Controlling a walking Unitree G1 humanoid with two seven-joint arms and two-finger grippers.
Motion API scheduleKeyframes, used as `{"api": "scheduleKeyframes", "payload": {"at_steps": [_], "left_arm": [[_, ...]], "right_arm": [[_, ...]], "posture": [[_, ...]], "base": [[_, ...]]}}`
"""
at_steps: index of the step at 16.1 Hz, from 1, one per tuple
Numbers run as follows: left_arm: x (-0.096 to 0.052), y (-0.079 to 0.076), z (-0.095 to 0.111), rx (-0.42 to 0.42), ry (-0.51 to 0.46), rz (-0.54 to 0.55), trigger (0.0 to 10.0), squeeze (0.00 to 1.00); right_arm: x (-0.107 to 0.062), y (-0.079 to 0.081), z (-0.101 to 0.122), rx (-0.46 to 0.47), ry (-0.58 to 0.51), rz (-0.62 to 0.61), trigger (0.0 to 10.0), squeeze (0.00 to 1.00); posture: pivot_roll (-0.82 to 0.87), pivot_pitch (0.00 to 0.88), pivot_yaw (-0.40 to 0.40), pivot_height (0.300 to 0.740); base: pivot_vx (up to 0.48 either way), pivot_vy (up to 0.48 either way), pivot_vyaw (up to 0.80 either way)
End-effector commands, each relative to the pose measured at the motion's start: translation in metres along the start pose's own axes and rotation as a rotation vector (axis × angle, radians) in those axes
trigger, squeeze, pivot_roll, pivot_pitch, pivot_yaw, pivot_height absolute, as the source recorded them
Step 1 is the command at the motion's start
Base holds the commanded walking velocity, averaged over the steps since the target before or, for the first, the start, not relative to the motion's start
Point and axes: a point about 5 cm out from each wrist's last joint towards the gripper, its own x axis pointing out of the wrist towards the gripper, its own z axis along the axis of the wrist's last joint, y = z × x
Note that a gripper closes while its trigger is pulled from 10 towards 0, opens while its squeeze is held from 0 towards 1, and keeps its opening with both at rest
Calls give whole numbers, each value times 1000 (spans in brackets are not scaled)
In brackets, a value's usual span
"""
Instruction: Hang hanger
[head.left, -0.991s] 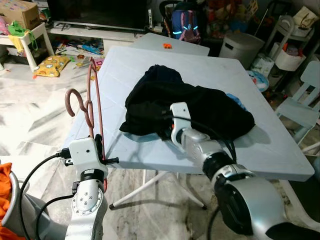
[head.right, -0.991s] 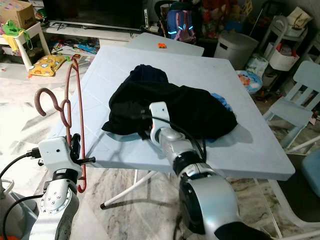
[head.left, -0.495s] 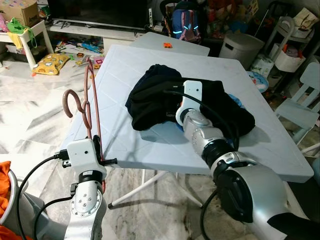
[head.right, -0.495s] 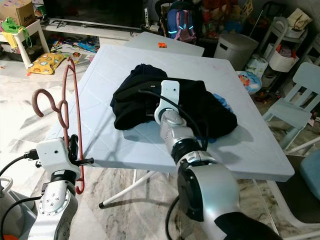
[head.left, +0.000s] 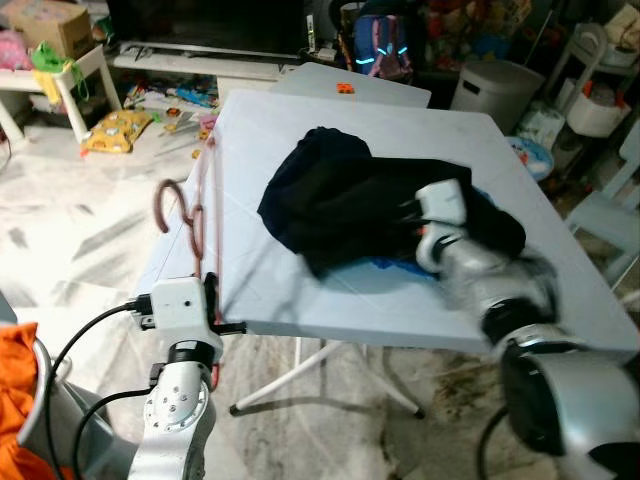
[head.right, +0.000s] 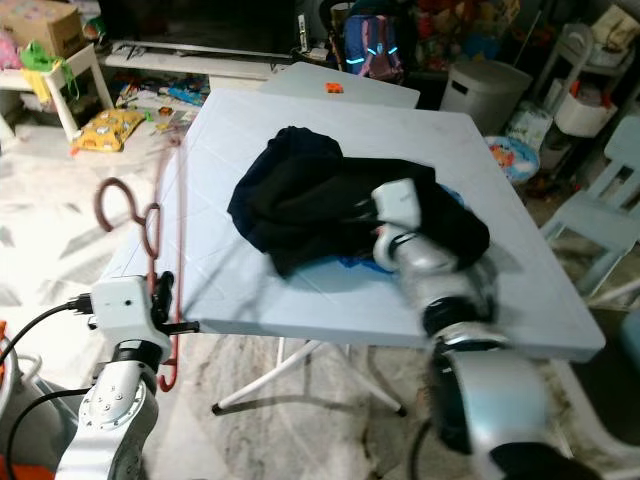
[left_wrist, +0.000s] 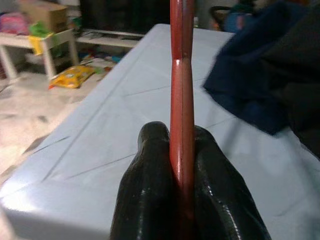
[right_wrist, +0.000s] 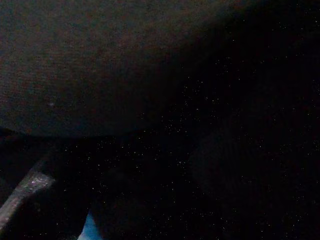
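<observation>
A red-brown hanger (head.left: 203, 225) stands upright beside the white table's (head.left: 300, 305) front left corner, its hook (head.left: 166, 200) pointing left. My left gripper (left_wrist: 181, 200) is shut on the hanger's lower rod, and its black fingers (left_wrist: 150, 170) press it from both sides. A black garment (head.left: 350, 200) lies heaped in the middle of the table, with a bit of blue cloth (head.left: 392, 263) under its front edge. My right wrist (head.left: 441, 204) rests on the garment's right part, the gripper buried in the dark cloth (right_wrist: 150, 75).
A second white table (head.left: 350, 85) stands behind. A pale bin (head.left: 490, 85) and shelves are at the back right, and a white chair (head.left: 610, 215) is at the right. Toys and a yellow cushion (head.left: 112, 130) litter the floor at left. Orange cloth (head.left: 20, 370) hangs near my left side.
My right arm has swung rightward, from the garment's front edge to its right part, and the cloth's front fold has shifted. The left gripper still holds the hanger. The camera moved slightly.
</observation>
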Motion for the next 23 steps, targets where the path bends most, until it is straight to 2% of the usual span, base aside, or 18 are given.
{"api": "scheduleKeyframes", "payload": {"at_steps": [1, 2, 3, 6, 7, 9, 10, 11, 12, 14, 16, 18, 19, 20, 22, 23], "left_arm": [[4, -7, 15, 11, -52, -45, 10000, 0], [4, -9, 18, 18, -60, -63, 10000, 0], [2, -11, 17, 24, -56, -85, 10000, 0], [-5, -13, 14, 23, -32, -113, 10000, 0], [-10, -14, 16, 21, -24, -131, 10000, 0], [-26, -17, 13, 34, -6, -171, 10000, 0], [-29, -16, 8, 52, 11, -180, 10000, 0], [-34, -8, 4, 63, 45, -151, 10000, 0], [-44, 3, -4, 51, 95, -92, 10000, 0], [-51, 5, -4, 60, 110, -88, 10000, 0], [-60, 7, 2, 75, 106, -81, 10000, 0], [-55, 7, 7, 89, 88, -63, 10000, 0], [-45, 2, 17, 97, 52, -76, 10000, 0], [-38, 0, 24, 100, 30, -85, 10000, 0], [-25, -1, 25, 101, 3, -96, 10000, 0], [-23, 0, 24, 107, 0, -87, 10000, 0]], "right_arm": [[-4, -9, 8, -29, -46, 3, 10000, 0], [-7, -12, 9, -50, -70, 12, 10000, 0], [-11, -9, 4, -12, -90, 83, 10000, 0], [-23, 11, -13, 69, -53, 294, 10000, 0], [-29, 19, -17, 70, -56, 356, 10000, 0], [-42, 33, -28, 53, -81, 404, 10000, 0], [-45, 35, -32, 76, -91, 398, 10000, 0], [-48, 41, -33, 168, -127, 352, 10000, 0], [-60, 62, -38, 290, -152, 357, 10000, 0], [-68, 76, -38, 261, -172, 342, 10000, 0], [-74, 77, -32, 144, -210, 244, 10000, 0], [-70, 68, -22, 59, -259, 134, 10000, 0], [-67, 60, -7, -8, -318, 43, 10000, 0], [-65, 56, 1, -22, -332, -6, 10000, 0], [-62, 63, -8, 11, -319, 1, 10000, 0], [-64, 65, -11, -8, -316, -1, 10000, 0]], "posture": [[55, 0, -44, 740], [43, 0, -37, 740], [28, 0, -32, 740], [30, 0, -26, 740], [31, 0, -20, 740], [45, 0, -36, 740], [52, 0, -41, 740], [63, 0, -49, 740], [64, 0, -52, 740], [59, 0, -56, 740], [39, 5, -58, 740], [26, 29, -41, 740], [25, 28, -27, 740], [24, 19, -25, 740], [19, 0, -18, 740], [17, 0, -23, 740]], "base": [[0, 0, 0], [0, 0, 0], [0, 0, 0], [0, 0, 0], [0, 0, 0], [0, 0, 0], [0, 0, 0], [0, 0, 0], [0, 0, 0], [0, 0, 0], [0, 0, 0], [0, 0, 0], [0, 0, 0], [0, 0, 0], [0, 0, 0], [0, 0, 0]]}}
